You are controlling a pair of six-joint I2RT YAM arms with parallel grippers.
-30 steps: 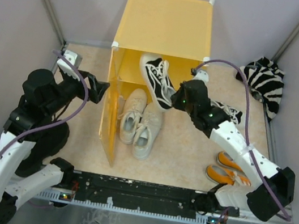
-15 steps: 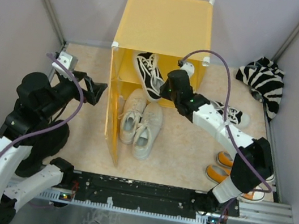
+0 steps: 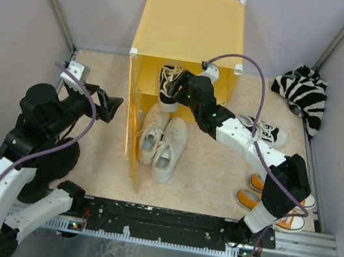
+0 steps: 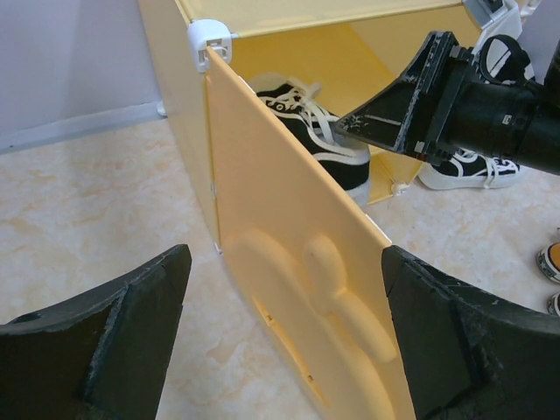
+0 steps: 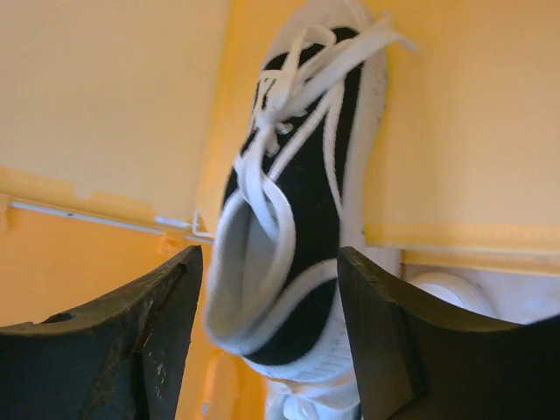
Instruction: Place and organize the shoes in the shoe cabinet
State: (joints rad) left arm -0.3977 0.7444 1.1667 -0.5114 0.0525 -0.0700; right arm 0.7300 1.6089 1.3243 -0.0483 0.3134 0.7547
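Pushing the black shoe (image 3: 168, 82) toe-first into the cabinet (image 3: 190, 29) is the step in hand. 1 s back it hung tilted outside the opening, and 0.5 s back its toe was at the front edge. Now most of it lies in the upper compartment (image 3: 146, 75), heel poking out the front. The right arm has stretched forward to match.

Right gripper (image 3: 181, 90) sits at the heel. In the wrist view its fingers (image 5: 131, 341) stand wide apart on either side of the heel collar. Cannot tell if they press the shoe or have let go: a thin gap shows on the left, and the right is too close to call.

Left gripper (image 3: 113, 108) has not moved over the 3 frames — spread wide, holding nothing, just beside the outer face of the open door (image 3: 128, 136). Contact with the door is unclear. The door has swung slightly inward.

For the task, 1 of 6 shoes looks nearly placed. It likely needs a short push deeper, then a release.
- The mate (image 3: 261, 130) lies right of the cabinet, apart from it.
- The off-white pair (image 3: 162, 139) lies side by side with toes in the lower opening, heels sticking out in front.
- The orange pair (image 3: 277, 200) is near the right arm's base, partly hidden by that arm.

Risk — the heel overhangs, so a pull-back with the laces snagged could drag the shoe out.
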